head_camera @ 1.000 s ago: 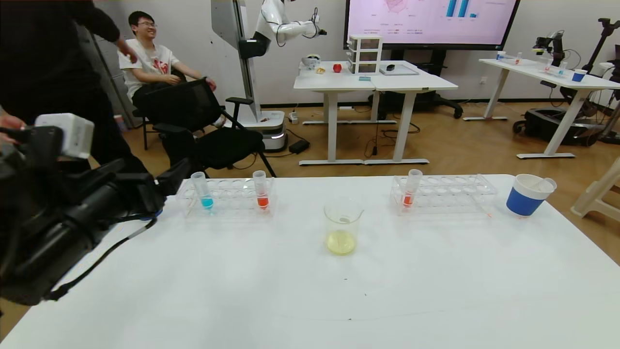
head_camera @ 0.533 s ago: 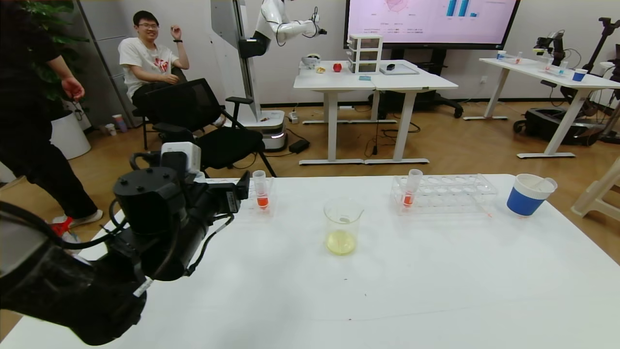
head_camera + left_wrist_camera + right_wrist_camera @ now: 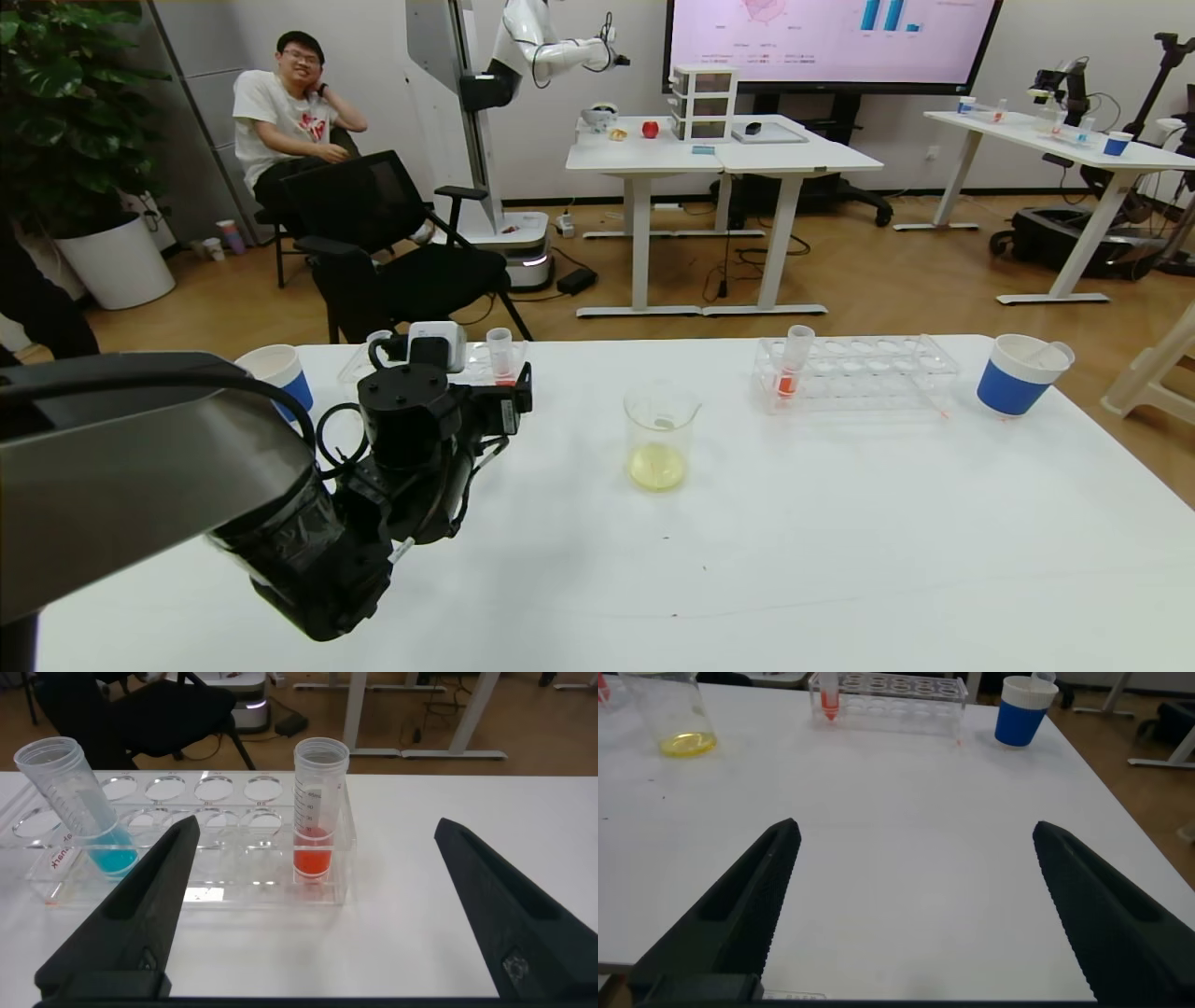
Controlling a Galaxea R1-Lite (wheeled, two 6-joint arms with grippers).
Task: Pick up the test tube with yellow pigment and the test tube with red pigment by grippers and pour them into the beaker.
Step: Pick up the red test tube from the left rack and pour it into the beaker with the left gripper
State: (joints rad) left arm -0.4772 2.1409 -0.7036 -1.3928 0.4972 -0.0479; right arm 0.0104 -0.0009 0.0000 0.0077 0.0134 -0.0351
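Observation:
The beaker (image 3: 661, 437) stands mid-table with yellow liquid in its bottom; it also shows in the right wrist view (image 3: 673, 719). One red-pigment tube (image 3: 501, 355) stands at the right end of the left rack (image 3: 215, 849), and the left wrist view shows it (image 3: 318, 812) straight ahead. My left gripper (image 3: 513, 392) is open and empty, just short of that tube (image 3: 318, 905). Another red tube (image 3: 792, 366) stands in the right rack (image 3: 868, 373). My right gripper (image 3: 915, 905) is open and empty, low over the near table. No tube with yellow pigment is in view.
A cyan tube (image 3: 89, 812) stands at the left rack's other end. One blue-and-white cup (image 3: 275, 373) sits at the table's far left. Another (image 3: 1020, 375) sits far right with something clear in it. A seated person and a chair are behind the table.
My left arm has swung in from the far left across the table, and its gripper now faces the left rack's red tube. The standing person at the left has walked off.

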